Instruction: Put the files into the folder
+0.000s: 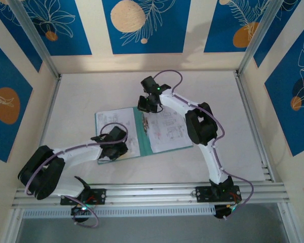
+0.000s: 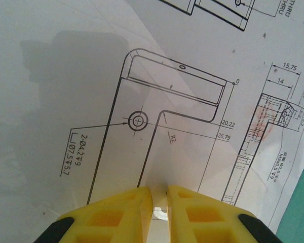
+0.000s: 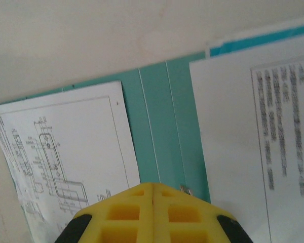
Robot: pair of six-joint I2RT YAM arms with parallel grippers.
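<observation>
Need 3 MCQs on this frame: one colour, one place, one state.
1. The thin flat rectangular folder is: A red B black C teal-green.
2. The right gripper sits over: A bare table B the folder's centre fold C the left arm.
3. The folder is: A open, with white printed paper sheets on both halves B closed C standing upright.

Answers: C, teal shows between the sheets. B, the right wrist view has the teal fold under the shut yellow fingers. A, the top view shows a sheet on each half.
</observation>
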